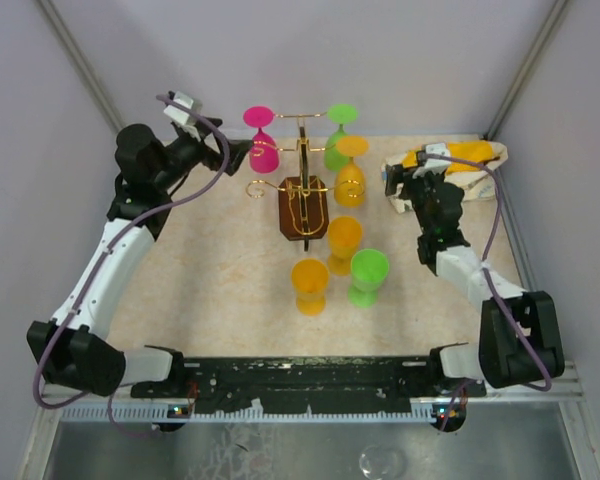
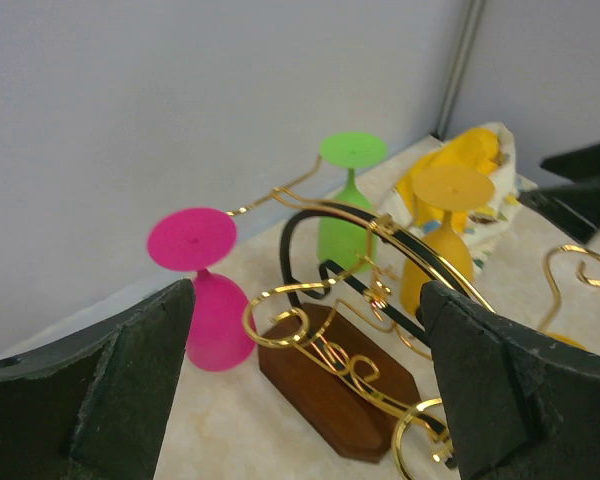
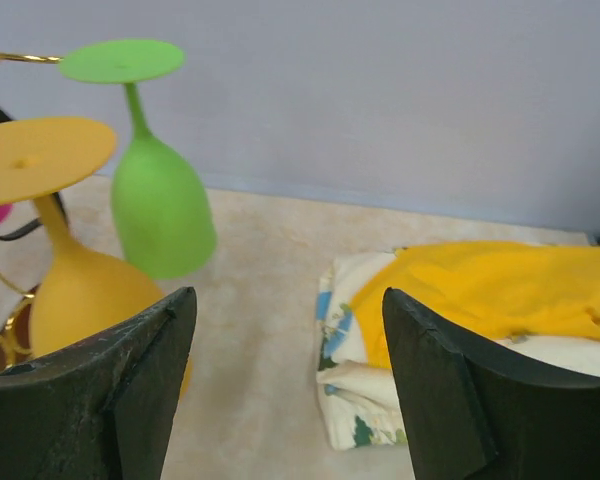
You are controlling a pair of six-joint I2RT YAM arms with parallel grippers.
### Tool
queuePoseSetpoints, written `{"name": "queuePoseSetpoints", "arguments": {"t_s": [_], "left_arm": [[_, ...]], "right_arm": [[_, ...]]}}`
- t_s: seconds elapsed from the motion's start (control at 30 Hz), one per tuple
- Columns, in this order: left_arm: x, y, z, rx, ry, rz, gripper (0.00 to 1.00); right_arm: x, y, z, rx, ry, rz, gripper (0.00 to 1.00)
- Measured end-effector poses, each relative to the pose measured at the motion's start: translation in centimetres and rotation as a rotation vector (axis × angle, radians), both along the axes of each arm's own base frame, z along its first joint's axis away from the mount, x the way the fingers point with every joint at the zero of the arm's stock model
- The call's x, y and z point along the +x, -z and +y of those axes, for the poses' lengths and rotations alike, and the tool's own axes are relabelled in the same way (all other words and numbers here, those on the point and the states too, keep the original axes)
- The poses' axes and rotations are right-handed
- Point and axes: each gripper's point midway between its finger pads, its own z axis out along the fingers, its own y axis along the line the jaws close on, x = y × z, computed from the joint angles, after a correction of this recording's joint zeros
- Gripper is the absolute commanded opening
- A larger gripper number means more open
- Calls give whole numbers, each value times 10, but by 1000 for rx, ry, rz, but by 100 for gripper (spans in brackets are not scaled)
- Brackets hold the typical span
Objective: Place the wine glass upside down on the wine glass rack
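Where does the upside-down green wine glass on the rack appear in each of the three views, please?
Top external: the green wine glass is at upper centre, at the far right of the wine glass rack.
Left wrist: the green wine glass is at upper centre, behind the gold wire.
Right wrist: the green wine glass is at upper left.
Shared landmark: the upside-down orange glass beside it.

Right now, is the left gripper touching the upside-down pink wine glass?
Cannot tell: in the left wrist view the left gripper overlaps the pink wine glass, hiding any gap.
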Motion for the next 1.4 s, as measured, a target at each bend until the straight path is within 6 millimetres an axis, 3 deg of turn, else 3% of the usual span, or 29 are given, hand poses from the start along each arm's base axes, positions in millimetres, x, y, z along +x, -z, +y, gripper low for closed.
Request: {"name": "queuePoseSetpoints", "arguments": {"t_s": [0.27,0.4,0.53,0.7,0.9,1.07,1.3,1.4], "left_arm": [[-53,47,-42,111,192,109,99],[-91,63,-76,165,305,138,99],[-122,83,-100,227,391,190,97],[-148,110,-110,296,448,285,94],[-175,139,-120,357,499,367,92],[-185,167,-134,414,517,426,92],[-166,217,-139,491,402,548,87],[-160,224,-136,508,367,558,84]], "right_arm": [[15,-8,-39,-41,226,202,83],[17,-9,-48,-36,278,277,85],[19,3,-51,-36,300,363,85],[9,30,-54,-55,314,479,85],[1,43,-57,-70,325,537,86],[-1,46,-59,-77,333,554,86],[-2,45,-62,-81,347,549,86],[-2,41,-63,-87,354,538,86]]}}
